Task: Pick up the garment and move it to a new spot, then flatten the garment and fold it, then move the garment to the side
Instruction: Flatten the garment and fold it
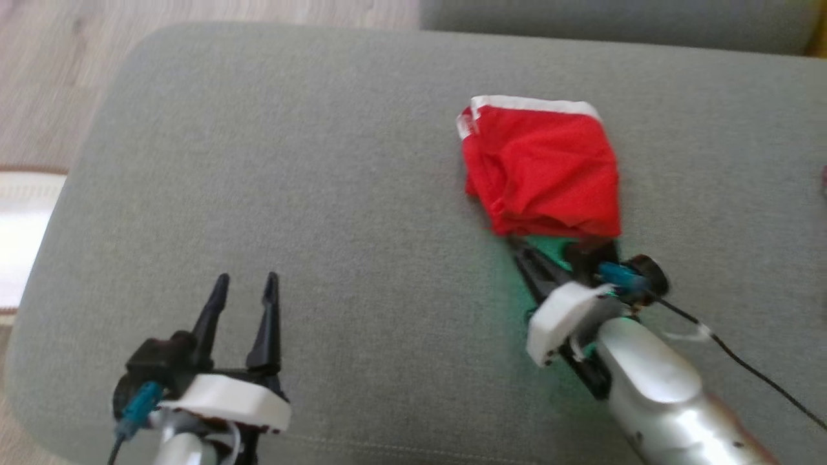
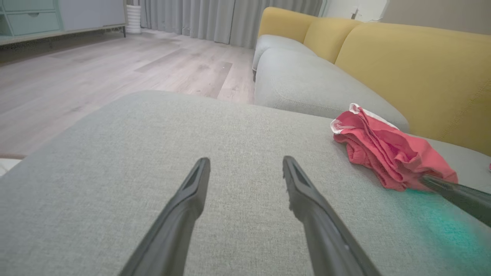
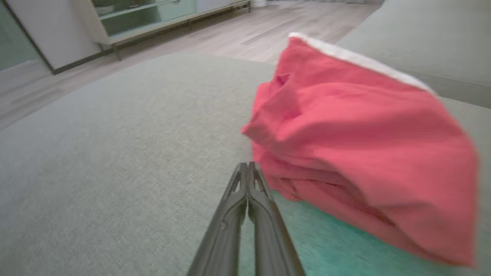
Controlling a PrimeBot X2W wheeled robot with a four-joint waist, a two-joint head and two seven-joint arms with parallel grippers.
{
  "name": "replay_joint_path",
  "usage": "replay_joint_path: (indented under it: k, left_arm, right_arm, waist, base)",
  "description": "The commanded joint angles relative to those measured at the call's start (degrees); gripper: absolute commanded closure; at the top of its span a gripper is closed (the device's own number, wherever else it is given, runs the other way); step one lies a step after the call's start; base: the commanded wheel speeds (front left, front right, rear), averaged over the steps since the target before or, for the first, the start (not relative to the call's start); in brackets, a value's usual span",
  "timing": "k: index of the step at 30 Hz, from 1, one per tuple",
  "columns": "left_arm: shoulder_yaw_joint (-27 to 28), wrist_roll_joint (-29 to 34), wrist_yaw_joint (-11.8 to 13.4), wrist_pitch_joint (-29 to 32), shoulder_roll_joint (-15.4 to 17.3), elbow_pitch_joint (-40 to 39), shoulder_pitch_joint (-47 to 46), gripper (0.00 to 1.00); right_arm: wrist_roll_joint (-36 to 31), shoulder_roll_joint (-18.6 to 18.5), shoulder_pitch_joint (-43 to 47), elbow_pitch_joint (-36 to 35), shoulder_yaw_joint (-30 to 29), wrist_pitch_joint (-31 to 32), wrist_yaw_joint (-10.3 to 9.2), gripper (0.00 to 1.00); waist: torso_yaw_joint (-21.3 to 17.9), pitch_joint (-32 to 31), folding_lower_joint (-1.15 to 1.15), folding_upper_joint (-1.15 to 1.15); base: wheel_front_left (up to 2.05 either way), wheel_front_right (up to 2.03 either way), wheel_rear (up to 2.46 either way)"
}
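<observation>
Head view: the red garment (image 1: pixel 543 171), a layered bundle with a white band, lies right of the middle on the grey sofa seat (image 1: pixel 291 161). The right gripper (image 1: pixel 523 252) is at its near edge.

Left wrist view: the left gripper (image 2: pixel 245 161) hovers well apart from it, jaws apart.

Right wrist view: the right jaws are together just beside the cloth and clamp nothing. If the bundle is to slide aside, I would push low and slowly, so that the layers keep together.

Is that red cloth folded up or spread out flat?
Folded: the red garment sits as a compact bundle with stacked layers visible along its near edge.
</observation>
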Motion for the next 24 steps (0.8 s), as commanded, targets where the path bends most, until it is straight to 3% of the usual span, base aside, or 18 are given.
replay_joint_path:
  k: [1, 5, 7, 9, 10, 11, 17, 24]
  left_arm:
    - [3.4, 0.8, -0.3, -0.7, 0.1, -1.7, -0.3, 0.0]
    - [5.3, 1.9, -1.2, -0.7, 0.1, -1.2, 1.3, 0.0]
    - [6.0, 2.3, -1.8, -0.7, 0.1, -0.9, 2.1, 0.0]
    - [6.6, 2.8, -2.5, -0.7, 0.1, -0.5, 2.7, 0.0]
    - [6.8, 3.0, -3.0, -0.7, 0.1, -0.3, 3.0, 0.0]
    - [6.9, 3.1, -3.4, -0.7, 0.2, -0.1, 3.1, 0.0]
    - [7.5, 3.5, -4.6, -0.7, 0.2, 0.4, 4.3, 0.0]
    - [6.9, 3.9, -5.2, -0.7, 0.6, 1.9, 5.5, 0.0]
  right_arm:
    - [0.4, -1.1, 1.3, -3.2, -2.2, -1.5, -0.05, 1.0]
    - [0.0, -3.2, 6.4, -8.9, -9.7, -2.6, -0.05, 1.0]
    - [-0.3, -3.6, 9.7, -12.6, -13.8, -2.7, -0.05, 0.87]
    - [-0.9, -3.5, 13.4, -17.6, -18.2, -2.8, -0.05, 0.36]
    - [-1.1, -3.2, 15.4, -20.4, -20.5, -2.8, -0.05, 0.06]
    - [-1.5, -2.9, 17.6, -23.1, -23.0, -2.8, -0.05, 0.0]
    - [-4.9, -1.2, 27.5, -31.7, -29.9, -2.8, -0.05, 0.0]
    - [-8.2, -0.3, 34.1, -33.9, -31.9, -2.8, -0.05, 0.0]
  waist:
    - [-1.4, -1.8, 0.0, 0.0]
    - [-2.7, -3.5, 0.0, 0.0]
    - [-3.3, -4.3, 0.0, 0.0]
    - [-3.7, -5.0, 0.0, 0.0]
    - [-3.8, -5.3, 0.0, 0.0]
    - [-3.9, -5.6, 0.0, 0.0]
    - [-4.6, -7.2, 0.0, 0.0]
    - [-5.0, -9.2, 0.0, 0.0]
  base:
    - [0.0, 0.0, 0.0]
    - [0.0, 0.0, 0.0]
    - [0.0, 0.0, 0.0]
    - [0.0, 0.0, 0.0]
    - [0.0, 0.0, 0.0]
    - [0.0, 0.0, 0.0]
    - [0.0, 0.0, 0.0]
    - [0.0, 0.0, 0.0]
